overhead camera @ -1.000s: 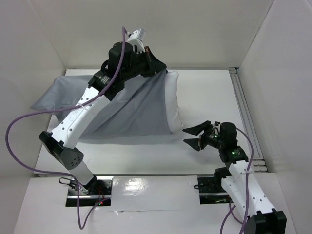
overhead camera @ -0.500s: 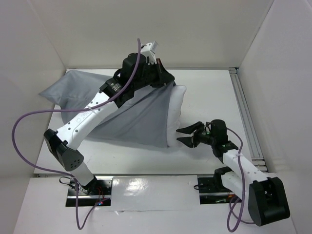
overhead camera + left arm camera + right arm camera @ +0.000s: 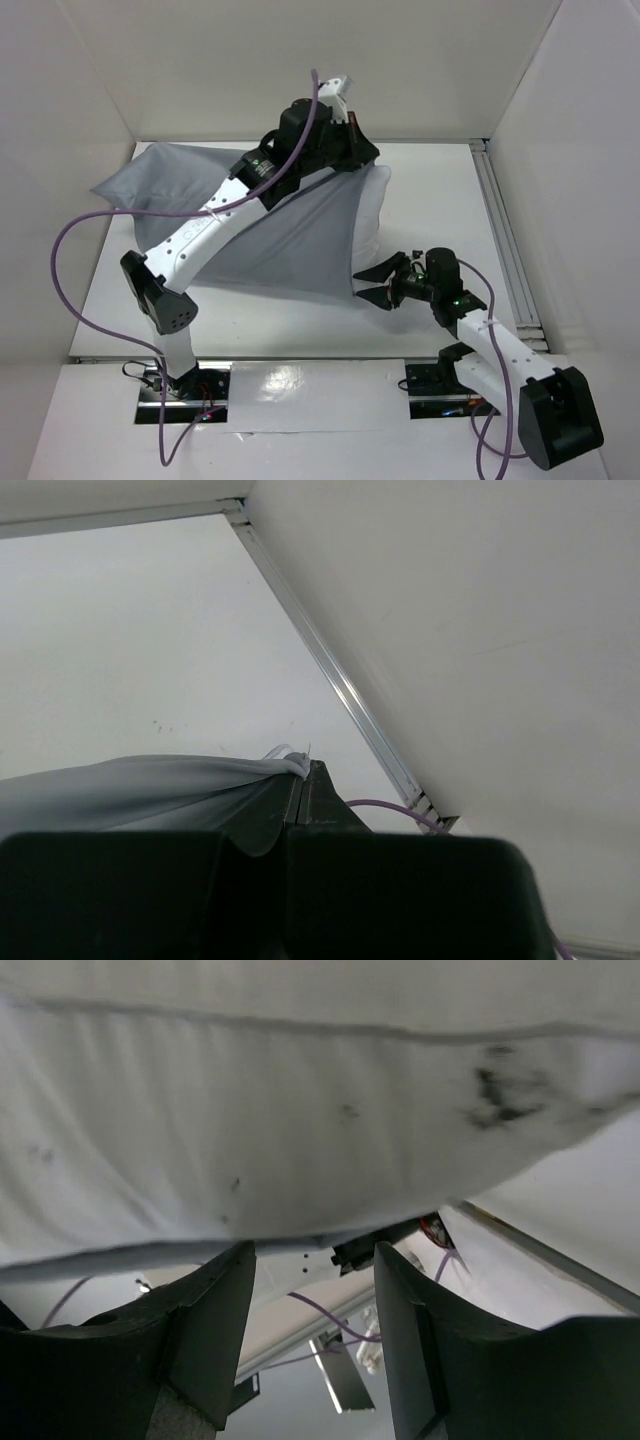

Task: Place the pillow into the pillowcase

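The grey pillowcase is lifted off the table at its top right edge, and it drapes down to the left. My left gripper is shut on that edge; in the left wrist view the jaws pinch a fold of the grey pillowcase. The white pillow sticks out of the sack's right side. My right gripper is open at the pillow's lower right corner. In the right wrist view the speckled pillow hangs just beyond the fingertips, with nothing between them.
White walls enclose the table on three sides. An aluminium rail runs along the right edge and shows in the left wrist view. A purple cable loops beside the left arm.
The left arm has carried the held pillowcase edge to the right, dragging sack and pillow with it. The right gripper has moved left up to the pillow's lower corner, jaws slightly narrower.
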You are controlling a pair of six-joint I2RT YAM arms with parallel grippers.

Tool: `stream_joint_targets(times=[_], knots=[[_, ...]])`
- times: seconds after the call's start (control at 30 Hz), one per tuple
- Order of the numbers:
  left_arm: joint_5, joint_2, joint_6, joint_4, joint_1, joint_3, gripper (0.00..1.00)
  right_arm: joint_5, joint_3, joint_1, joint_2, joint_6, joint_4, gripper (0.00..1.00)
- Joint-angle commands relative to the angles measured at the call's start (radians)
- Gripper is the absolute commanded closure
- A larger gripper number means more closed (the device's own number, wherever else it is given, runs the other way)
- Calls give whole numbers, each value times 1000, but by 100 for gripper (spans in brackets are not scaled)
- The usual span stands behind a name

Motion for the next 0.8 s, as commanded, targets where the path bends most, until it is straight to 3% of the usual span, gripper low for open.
stream_joint_targets(times=[0.0, 0.33, 0.4, 0.5, 0.77], knots=[[-9, 11, 31, 106, -40, 105, 100, 4, 18, 52, 61, 6, 72, 41], [-37, -8, 50, 97, -49, 105, 100, 37, 15, 93, 98, 55, 135, 41], [-46, -8, 59, 97, -49, 105, 100, 27, 15, 93, 53, 29, 65, 41], [-46, -8, 59, 97, -49, 105, 100, 36, -34, 93, 9, 20, -3, 33], [-46, -35, 59, 106, -49, 76, 100, 67, -117, 93, 58, 55, 118, 32]])
